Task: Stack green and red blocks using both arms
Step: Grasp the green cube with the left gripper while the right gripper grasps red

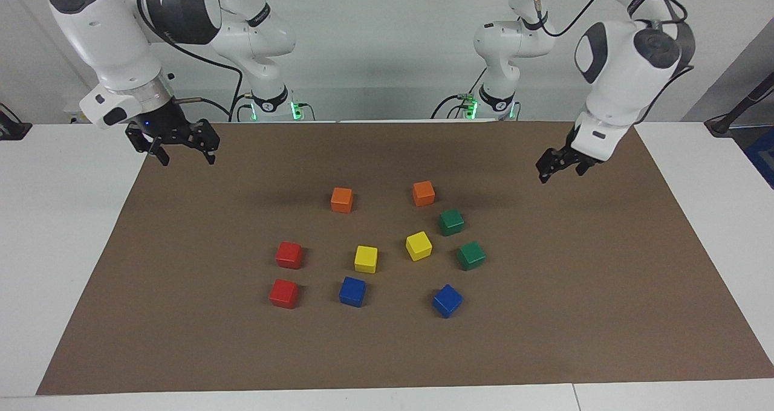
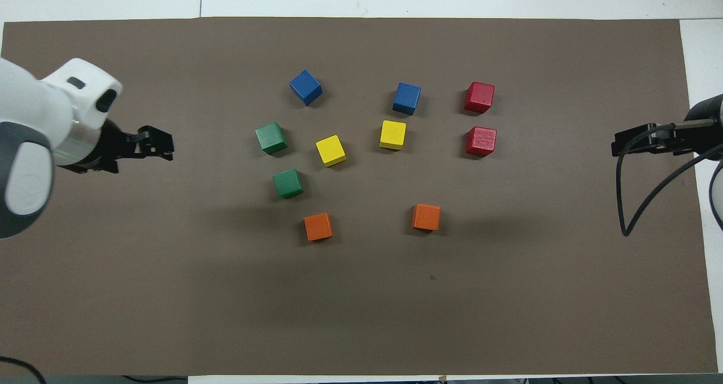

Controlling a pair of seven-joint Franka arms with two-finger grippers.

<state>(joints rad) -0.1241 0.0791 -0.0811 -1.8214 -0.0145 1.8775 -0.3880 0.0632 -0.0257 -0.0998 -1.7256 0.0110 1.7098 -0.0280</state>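
Two green blocks sit apart on the brown mat toward the left arm's end: one (image 1: pixel 451 222) (image 2: pixel 288 182) nearer to the robots, one (image 1: pixel 471 255) (image 2: pixel 271 138) farther. Two red blocks sit toward the right arm's end: one (image 1: pixel 289 255) (image 2: pixel 480 141) nearer, one (image 1: pixel 283 293) (image 2: pixel 479 96) farther. All lie singly, none stacked. My left gripper (image 1: pixel 561 174) (image 2: pixel 171 147) hangs open and empty over the mat's left-arm end. My right gripper (image 1: pixel 184 157) (image 2: pixel 614 144) hangs open and empty over the mat's right-arm end. Both are well clear of the blocks.
Two orange cubes (image 1: pixel 341 199) (image 1: pixel 423 193) lie nearest to the robots. Two yellow cubes (image 1: pixel 366 258) (image 1: pixel 418 245) sit in the middle of the group. Two blue cubes (image 1: pixel 352 291) (image 1: pixel 447 300) lie farthest. The brown mat (image 1: pixel 574 314) covers a white table (image 1: pixel 54 217).
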